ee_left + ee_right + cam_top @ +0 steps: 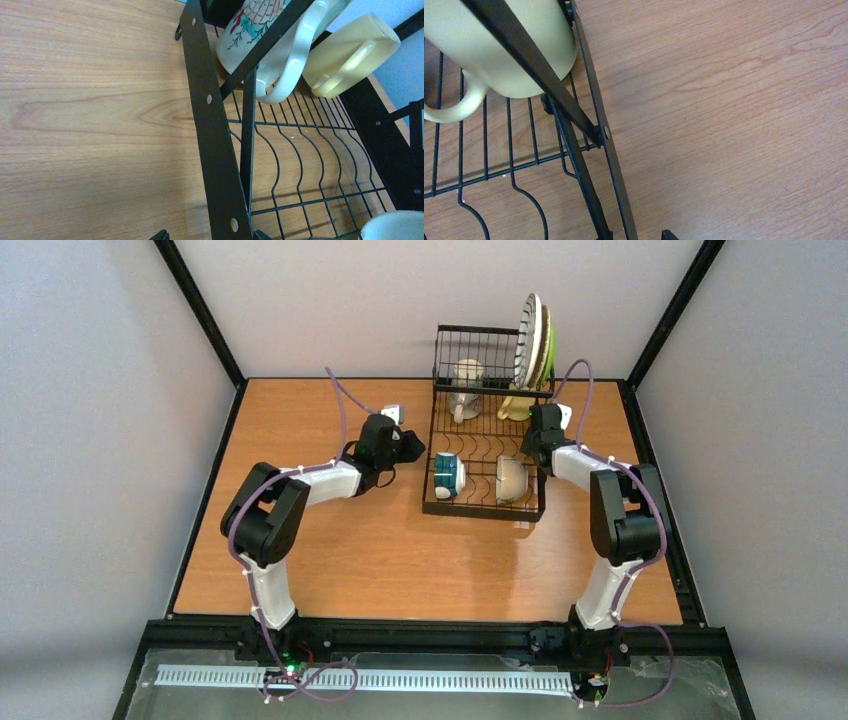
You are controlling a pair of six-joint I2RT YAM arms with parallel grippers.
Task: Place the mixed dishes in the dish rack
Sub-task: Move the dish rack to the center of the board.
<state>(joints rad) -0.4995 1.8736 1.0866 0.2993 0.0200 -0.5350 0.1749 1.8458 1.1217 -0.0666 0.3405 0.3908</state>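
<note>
Inspecting load: dish rack (pixel 485 512) on table holds lime-green plate (pixel 547 348) upright at far end, white mug (pixel 465 388) and cream mug (pixel 515 405) by raised tier, teal-banded cup (pixel 447 475) and bowl (pixel 512 480) on slotted base. Left gripper (pixel 410 446) astride rack's left rail, fingers spread, grasping nothing. Right gripper (pixel 541 435) at right rail; closure cannot be told. Ceramics judged rigid, glazed, slippery, chip-prone: pinch mug at rim wall or handle, seat gently on wire
</note>
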